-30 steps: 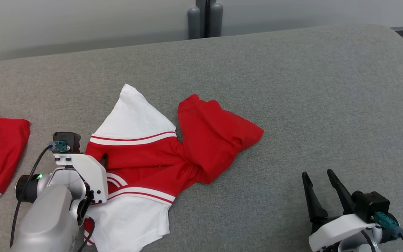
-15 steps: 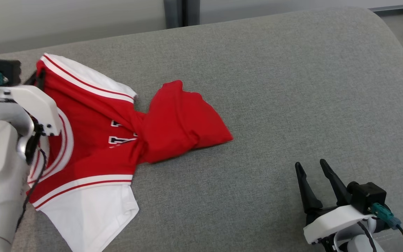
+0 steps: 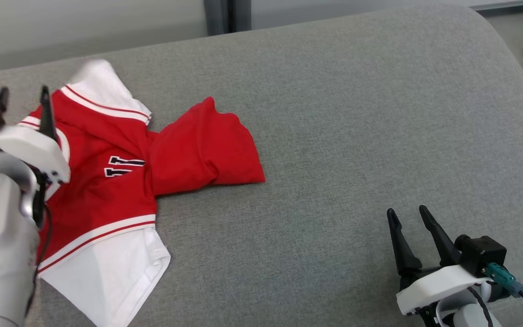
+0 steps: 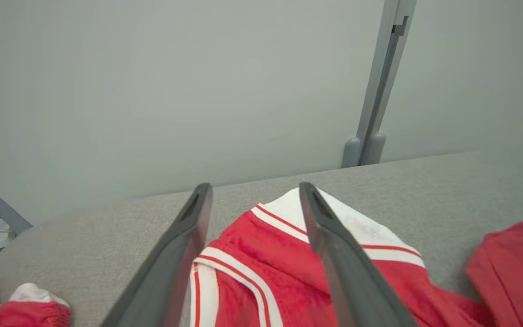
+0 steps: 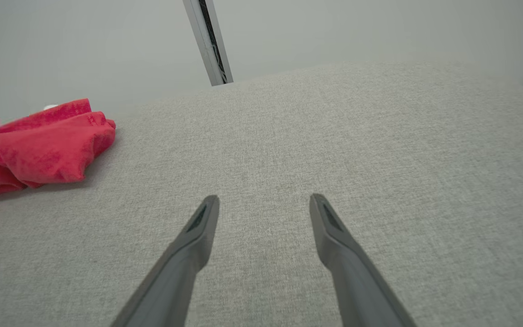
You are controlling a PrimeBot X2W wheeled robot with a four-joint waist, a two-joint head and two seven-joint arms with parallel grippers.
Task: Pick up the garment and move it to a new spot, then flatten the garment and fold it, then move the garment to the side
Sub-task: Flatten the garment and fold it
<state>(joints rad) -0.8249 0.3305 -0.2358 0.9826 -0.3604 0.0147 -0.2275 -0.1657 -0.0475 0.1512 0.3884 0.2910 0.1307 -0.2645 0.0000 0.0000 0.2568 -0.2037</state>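
"Red-and-white garment (image 3: pixel 107 181) — where is it lying?"
"It is lying rumpled at nine o'clock on the grey surface (image 3: pixel 357 113), beneath the left hand (image 4: pixel 256 190), whose fingers are standing apart, gripping nothing."
"And the right hand (image 3: pixel 407 211)?"
"Hovering at five o'clock — fingers spread, well apart from the cloth."

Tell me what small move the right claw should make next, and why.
Probably reach the right claw toward the bunched red fold. The garment lies crumpled on the cushion, the left claw stands open over its striped end, and the right is open, empty.
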